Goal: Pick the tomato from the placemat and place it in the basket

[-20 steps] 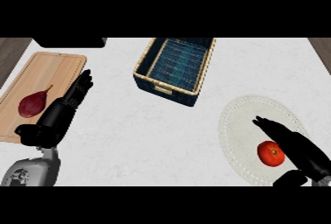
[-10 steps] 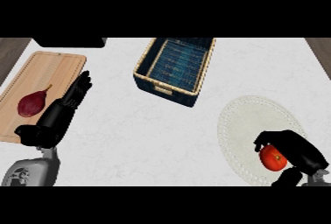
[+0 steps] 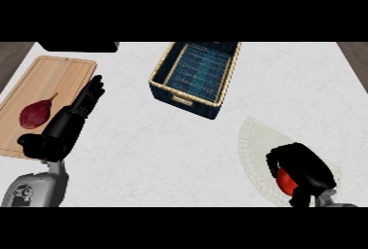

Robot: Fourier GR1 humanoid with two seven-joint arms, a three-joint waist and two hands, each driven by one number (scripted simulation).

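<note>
My fingers (image 3: 282, 158) are curled over the tomato (image 3: 286, 181), pinching it against my right hand (image 3: 305, 170) where it sits on the placemat (image 3: 251, 146). From here the basket (image 3: 194, 73) lies up and to the left of the tomato, well apart, so my right hand must carry it. My left hand (image 3: 72, 119) rests open left of the basket, beside the cutting board (image 3: 61, 78).

There is no readable text, label, brand, number or sign anywhere in the view; no surface on the table carries any writing that can be read.
</note>
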